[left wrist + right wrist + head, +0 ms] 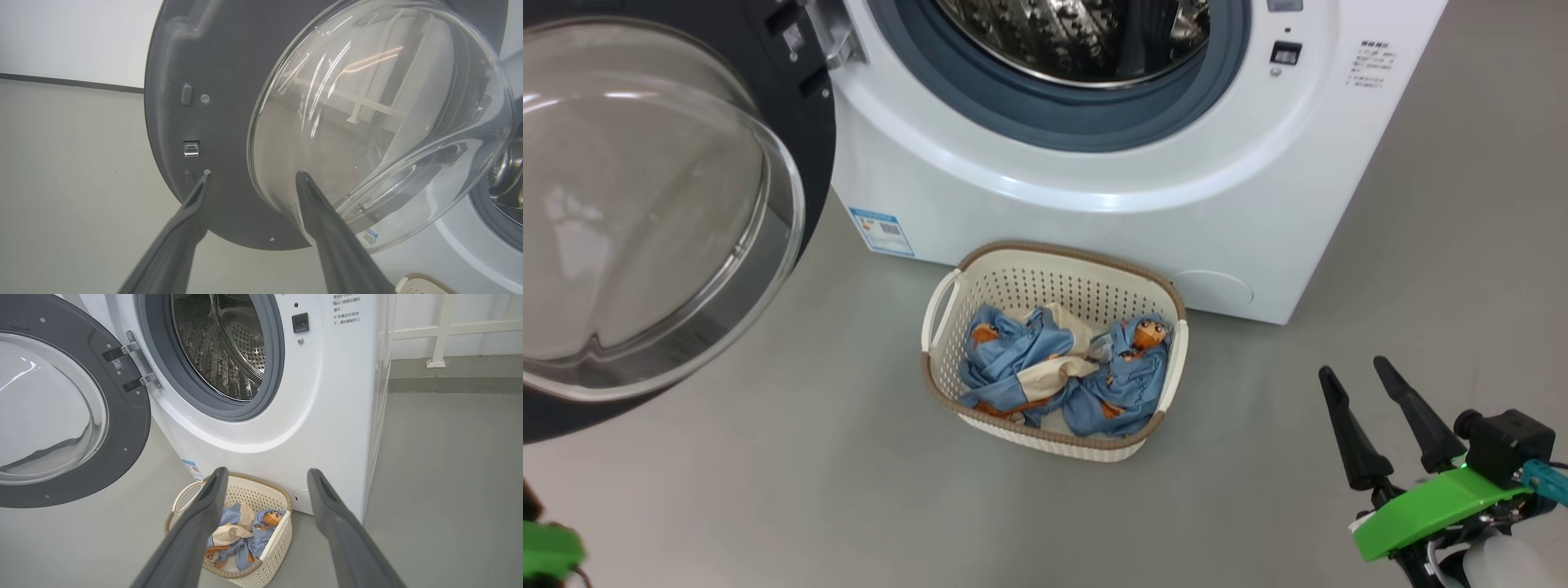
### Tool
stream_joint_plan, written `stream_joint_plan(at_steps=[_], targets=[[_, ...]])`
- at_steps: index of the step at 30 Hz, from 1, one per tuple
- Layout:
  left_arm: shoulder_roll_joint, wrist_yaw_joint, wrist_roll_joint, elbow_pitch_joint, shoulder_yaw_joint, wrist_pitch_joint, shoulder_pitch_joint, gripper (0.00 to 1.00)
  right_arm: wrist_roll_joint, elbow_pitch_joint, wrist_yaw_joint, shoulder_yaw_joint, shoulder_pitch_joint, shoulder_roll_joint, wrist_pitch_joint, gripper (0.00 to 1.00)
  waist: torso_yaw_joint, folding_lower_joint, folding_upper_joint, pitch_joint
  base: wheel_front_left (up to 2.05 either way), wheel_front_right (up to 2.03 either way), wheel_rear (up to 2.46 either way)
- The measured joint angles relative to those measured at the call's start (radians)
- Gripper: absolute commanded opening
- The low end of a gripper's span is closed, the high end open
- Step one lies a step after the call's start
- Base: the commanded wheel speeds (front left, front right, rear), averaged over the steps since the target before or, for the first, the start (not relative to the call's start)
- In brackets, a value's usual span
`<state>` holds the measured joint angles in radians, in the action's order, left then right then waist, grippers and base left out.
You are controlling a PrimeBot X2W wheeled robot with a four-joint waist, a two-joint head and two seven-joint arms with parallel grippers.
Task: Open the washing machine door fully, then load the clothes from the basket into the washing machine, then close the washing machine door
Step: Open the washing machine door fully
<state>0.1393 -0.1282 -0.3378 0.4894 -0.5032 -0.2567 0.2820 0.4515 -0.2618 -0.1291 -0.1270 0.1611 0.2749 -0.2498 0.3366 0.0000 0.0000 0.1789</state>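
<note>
The white washing machine stands with its drum showing. Its round black-rimmed door is swung wide to the left, glass bowl facing out. On the floor before the machine sits the cream basket, holding blue printed clothes. My right gripper is open and empty, low at the right of the basket. In the right wrist view, this gripper points toward the basket and clothes. My left gripper is open, close to the door's inner face, holding nothing.
Grey floor spreads around the basket and to the machine's right. A white railing and wall stand behind the machine. A blue label sticker is on the machine's lower front left.
</note>
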Motion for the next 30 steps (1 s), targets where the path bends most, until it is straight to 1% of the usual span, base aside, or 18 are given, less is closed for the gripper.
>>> stream_joint_plan(at_steps=[4, 8, 15, 22, 23, 30], targets=[[-0.031, 0.0, 0.011, -0.064, 0.058, 0.0, -0.07, 1.0, 0.002, 0.0, 0.0, -0.003, -0.02, -0.004, 0.0, 1.0, -0.01, 0.0, 0.0, -0.024, 0.0, 0.0, 0.0], [-0.037, 0.0, 0.016, -0.12, 0.13, 0.0, -0.116, 1.0, 0.002, 0.002, 0.0, 0.005, -0.022, -0.012, 0.0, 1.0, -0.033, 0.0, 0.0, -0.035, 0.0, 0.0, 0.0], [-0.021, 0.0, -0.009, -0.198, 0.264, 0.0, -0.174, 1.0, 0.002, 0.008, 0.0, 0.013, -0.025, -0.022, 0.0, 1.0, -0.092, 0.0, 0.0, -0.041, 0.0, 0.0, 0.0], [0.004, 0.0, -0.036, -0.222, 0.355, 0.0, -0.204, 1.0, 0.002, 0.011, 0.0, 0.029, -0.044, -0.034, 0.0, 1.0, -0.171, 0.0, 0.0, -0.044, 0.0, 0.0, 0.0], [0.005, 0.0, -0.04, -0.227, 0.373, 0.0, -0.206, 1.0, 0.002, 0.013, 0.0, 0.037, -0.044, -0.036, 0.0, 1.0, -0.194, 0.0, 0.0, -0.045, 0.0, 0.0, 0.0], [0.024, 0.0, -0.059, -0.241, 0.434, 0.0, -0.206, 1.0, 0.002, 0.021, 0.0, 0.049, -0.044, -0.038, 0.0, 1.0, -0.279, 0.0, 0.0, -0.041, 0.0, 0.0, 0.0]])
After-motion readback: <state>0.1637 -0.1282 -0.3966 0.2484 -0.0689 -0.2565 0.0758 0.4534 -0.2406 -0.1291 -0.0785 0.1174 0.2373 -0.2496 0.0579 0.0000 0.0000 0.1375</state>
